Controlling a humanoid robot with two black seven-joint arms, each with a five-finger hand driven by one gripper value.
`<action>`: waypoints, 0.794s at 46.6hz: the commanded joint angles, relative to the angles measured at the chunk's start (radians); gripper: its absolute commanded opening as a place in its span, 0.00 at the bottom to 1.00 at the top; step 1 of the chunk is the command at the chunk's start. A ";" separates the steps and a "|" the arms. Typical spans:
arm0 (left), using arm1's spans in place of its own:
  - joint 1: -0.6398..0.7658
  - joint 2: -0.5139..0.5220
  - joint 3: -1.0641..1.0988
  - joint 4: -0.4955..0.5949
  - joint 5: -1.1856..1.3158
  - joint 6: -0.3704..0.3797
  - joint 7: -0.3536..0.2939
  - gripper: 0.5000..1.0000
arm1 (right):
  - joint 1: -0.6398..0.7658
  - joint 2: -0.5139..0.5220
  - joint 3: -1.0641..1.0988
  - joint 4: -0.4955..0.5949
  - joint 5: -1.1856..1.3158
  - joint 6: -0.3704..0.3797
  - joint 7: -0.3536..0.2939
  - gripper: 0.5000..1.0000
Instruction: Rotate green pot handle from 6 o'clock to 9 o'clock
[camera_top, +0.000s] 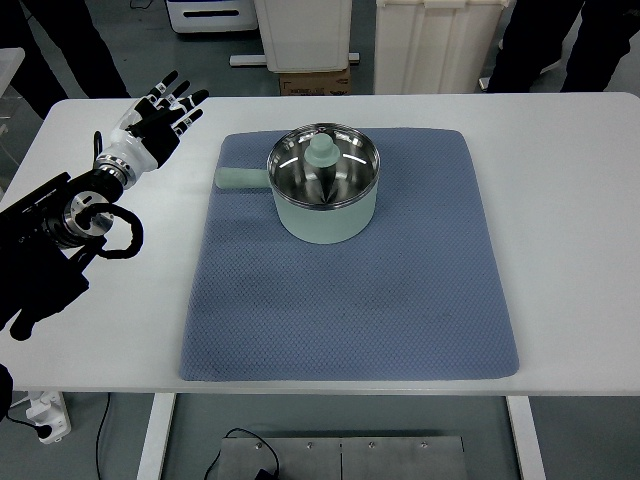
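Listing contents from left edge to right:

- Left arm (60, 215): black, jointed, with a looped cable; enters from the left edge and lies over the desk's left part.
- Left hand (155, 120): black and white, raised over the desk's far-left corner area, well apart from the pot; fingers (185, 100) spread and straight, holding nothing.
- Desk (580, 220): white top, carrying the mat and the pot.
- Mat (350, 300): blue-grey, textured, roughly square, lying flat across the desk's middle.
- Pot handle (240, 179): pale green, short, pointing toward the picture's left, at about 9 o'clock; it rests over the mat's far-left part.
- Green pot (325, 215): pale green outside, shiny metal inside, upright on the far half of the mat, left of the mat's centre.
- Knob: pale green, on top of the pot's clear lid.
- White bins (440, 45): standing on the floor beyond the desk's far edge.
- Persons' dark-clothed legs (545, 40): standing past the far corners of the desk.
- Right arm: none visible.
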 joint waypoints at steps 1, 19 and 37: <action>0.002 -0.008 0.000 0.000 0.001 0.000 0.000 1.00 | 0.000 0.000 0.001 0.000 -0.001 0.000 0.000 1.00; 0.026 -0.022 0.002 0.000 0.009 -0.002 -0.007 1.00 | -0.006 0.000 0.001 -0.003 0.001 -0.002 -0.005 1.00; 0.040 -0.022 0.000 0.000 0.009 -0.002 -0.014 1.00 | -0.011 0.000 0.004 -0.005 0.001 -0.006 -0.006 1.00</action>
